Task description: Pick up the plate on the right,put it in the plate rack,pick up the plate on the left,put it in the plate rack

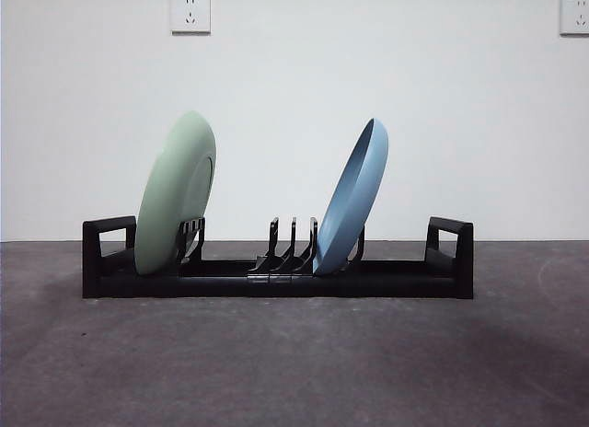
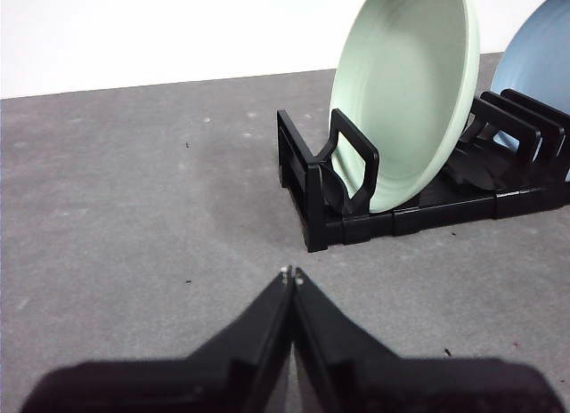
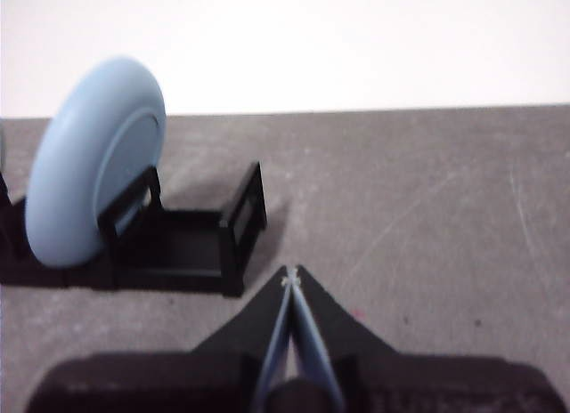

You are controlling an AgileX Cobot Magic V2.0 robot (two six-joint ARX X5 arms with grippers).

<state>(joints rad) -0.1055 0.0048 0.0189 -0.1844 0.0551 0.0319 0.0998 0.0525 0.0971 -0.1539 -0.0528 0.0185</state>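
The black plate rack [image 1: 276,278] lies across the middle of the grey table. A pale green plate [image 1: 175,192] stands tilted in its left end, and a blue plate [image 1: 354,197] leans in the prongs right of centre. The left wrist view shows the green plate [image 2: 405,93] in the rack [image 2: 338,199], with my left gripper [image 2: 291,273] shut and empty on the table side, well short of the rack's end. My right gripper [image 3: 291,274] is shut and empty too, off the rack's other end [image 3: 240,222], near the blue plate [image 3: 93,159]. Neither arm shows in the front view.
A white wall with two sockets [image 1: 190,11] stands behind the table. Several bare prongs [image 1: 293,243] rise between the two plates. Grey tabletop [image 1: 294,363] stretches in front of the rack.
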